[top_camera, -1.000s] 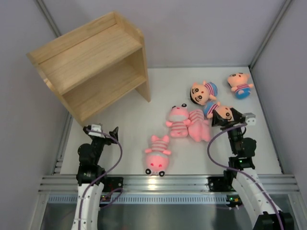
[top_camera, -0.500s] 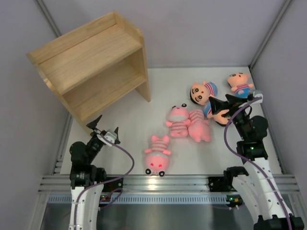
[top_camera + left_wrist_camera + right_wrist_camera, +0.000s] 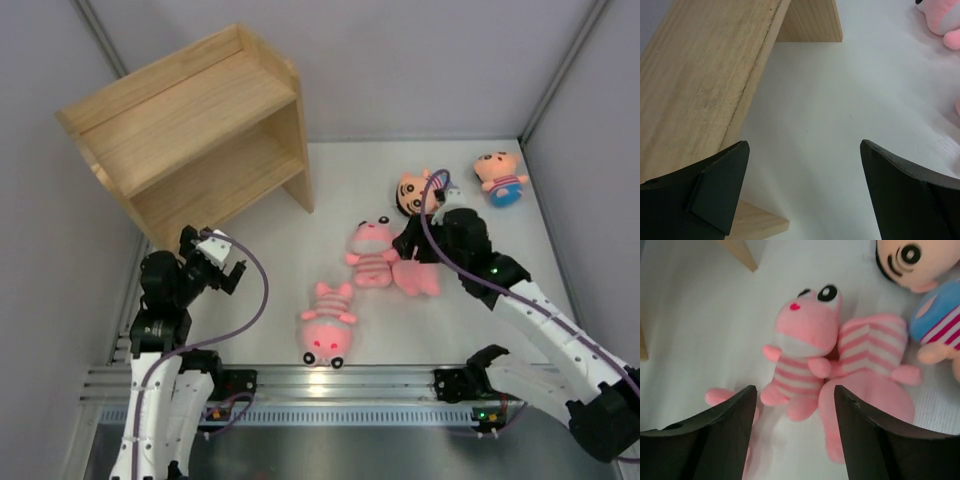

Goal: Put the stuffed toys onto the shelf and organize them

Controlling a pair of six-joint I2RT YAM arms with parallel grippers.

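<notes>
Standing at ten o'clock on the white table point(image 3: 270, 215), the flat-panelled pale-wood shelf point(image 3: 190, 130) has the left gripper point(image 3: 803, 145) near its lower edge, arm raised, jaws spread wide and empty. Right arm stretches toward ten o'clock, right gripper point(image 3: 795, 388) parted, holding nothing, above soft pink striped animals point(image 3: 802, 347) at centre. Round-headed plush dolls point(image 3: 413, 190) lie at two o'clock.

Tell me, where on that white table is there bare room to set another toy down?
Bare table lies between the shelf and the pink animals, and right of the nearest one. Both shelf tiers look bare. Crowded: centre right, where two pink animals, a doll and the right gripper bunch together.
</notes>
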